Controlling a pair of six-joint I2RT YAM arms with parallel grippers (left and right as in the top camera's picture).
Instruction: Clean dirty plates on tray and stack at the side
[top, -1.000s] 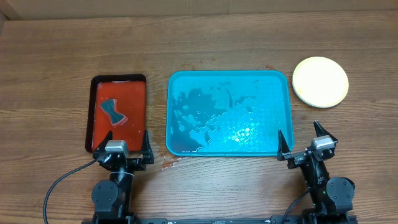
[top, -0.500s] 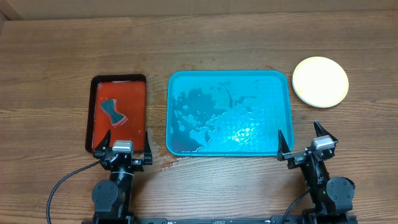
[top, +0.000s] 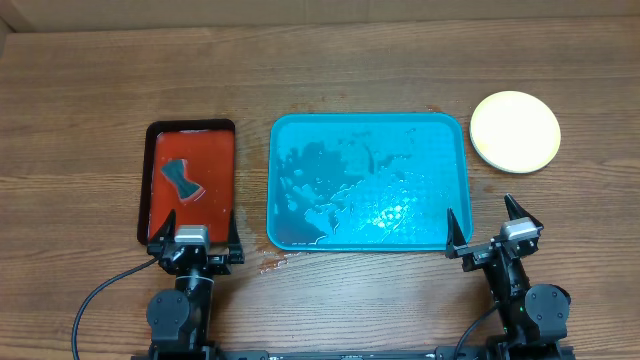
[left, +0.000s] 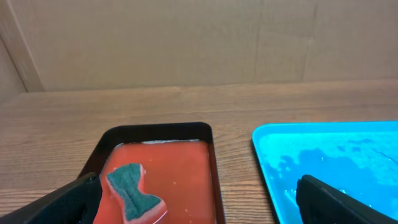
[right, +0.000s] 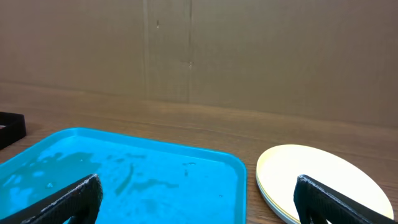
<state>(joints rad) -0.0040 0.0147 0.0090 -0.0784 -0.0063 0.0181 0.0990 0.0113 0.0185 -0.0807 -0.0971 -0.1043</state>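
Note:
The turquoise tray (top: 369, 181) lies mid-table, wet and holding no plates; it shows in the left wrist view (left: 329, 162) and the right wrist view (right: 124, 174). The plates (top: 515, 131) lie in one pale yellow stack on the table right of the tray, also in the right wrist view (right: 323, 183). My left gripper (top: 195, 222) is open and empty at the near end of the black tray. My right gripper (top: 486, 222) is open and empty at the tray's near right corner.
A black tray (top: 191, 180) with red inside stands left of the turquoise tray and holds a green-topped sponge (top: 181, 179), seen too in the left wrist view (left: 132, 190). Small wet spots (top: 270, 262) lie on the wood near the tray's near left corner.
The left gripper has shifted slightly between frames near the black tray's near end. The right arm, tray and plates have not moved.

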